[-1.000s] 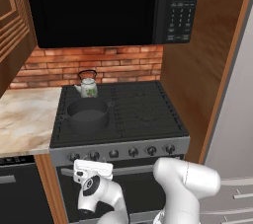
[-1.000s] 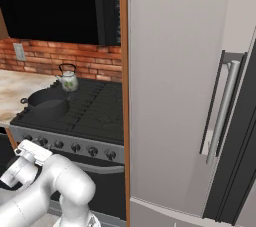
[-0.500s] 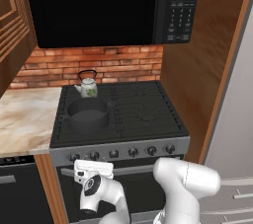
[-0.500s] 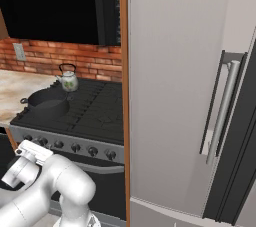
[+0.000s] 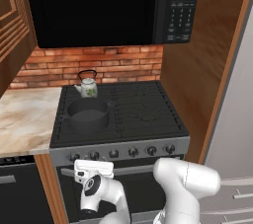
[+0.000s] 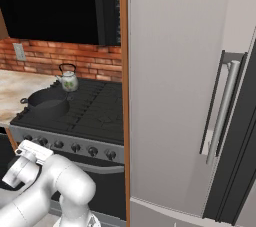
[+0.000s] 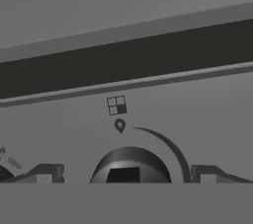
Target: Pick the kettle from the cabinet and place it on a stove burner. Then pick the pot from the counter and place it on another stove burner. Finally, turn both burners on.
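The whitish kettle (image 5: 88, 86) (image 6: 68, 80) stands on the back-left burner of the black stove (image 5: 143, 114) (image 6: 100, 113). In front of it, the dark pot (image 5: 88, 115) (image 6: 47, 102) sits on the front-left burner. My gripper (image 5: 94, 168) (image 6: 34, 151) is low in front of the steel knob panel, near its left end. In the hand view the gripper (image 7: 126, 174) is open. Its fingertips (image 7: 45, 173) stand to either side of a dark round knob (image 7: 129, 165), apart from it. The wooden cabinet (image 5: 12, 20) hangs at the upper left, and the beige counter (image 5: 24, 119) (image 6: 12, 88) lies left of the stove.
A black microwave (image 5: 104, 6) hangs over the stove against a brick wall (image 5: 118, 65). Several knobs (image 5: 132, 152) (image 6: 76, 147) line the stove front. A wooden side panel (image 5: 197, 70) and a grey fridge (image 6: 185, 96) with a tall handle stand to the right.
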